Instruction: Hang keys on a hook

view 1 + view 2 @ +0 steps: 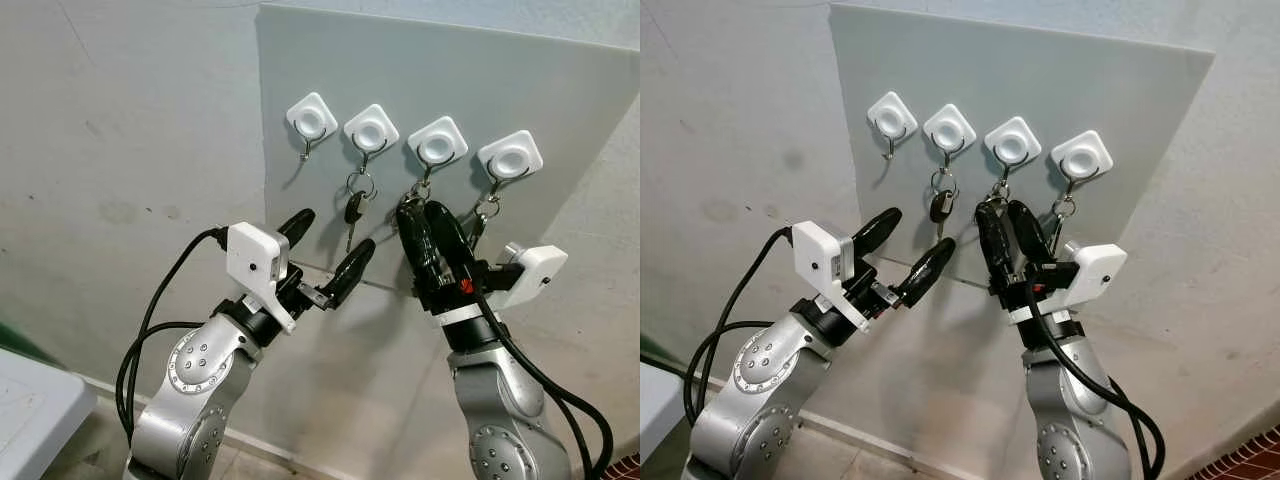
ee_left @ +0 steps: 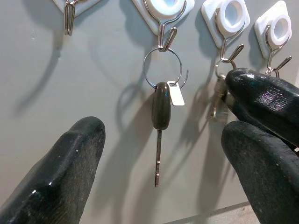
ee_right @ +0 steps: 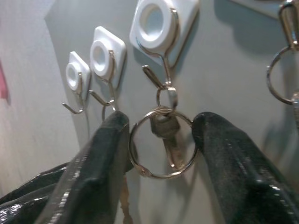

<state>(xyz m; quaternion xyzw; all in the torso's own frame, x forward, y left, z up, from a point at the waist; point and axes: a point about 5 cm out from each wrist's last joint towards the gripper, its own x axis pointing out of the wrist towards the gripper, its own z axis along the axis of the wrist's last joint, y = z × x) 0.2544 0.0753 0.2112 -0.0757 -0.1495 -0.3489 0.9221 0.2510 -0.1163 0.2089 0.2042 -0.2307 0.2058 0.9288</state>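
Note:
Four white hooks sit in a row on a grey board point(image 1: 560, 100). The leftmost hook point(image 1: 311, 120) is bare. A black-headed key point(image 2: 161, 105) hangs by its ring from the second hook point(image 1: 371, 128). My right gripper point(image 1: 425, 212) reaches up under the third hook point(image 1: 437, 142). Its fingers press both sides of a key ring point(image 3: 140, 168) with a silver key point(image 3: 170, 140), and the ring hangs from that hook by a small loop. My left gripper point(image 1: 328, 245) is open below the black key and holds nothing.
More keys point(image 1: 482, 215) hang from the fourth hook point(image 1: 510, 156), close beside my right gripper. The board is fixed to a pale wall point(image 1: 120, 150). A white surface corner point(image 1: 30, 400) shows at the lower left.

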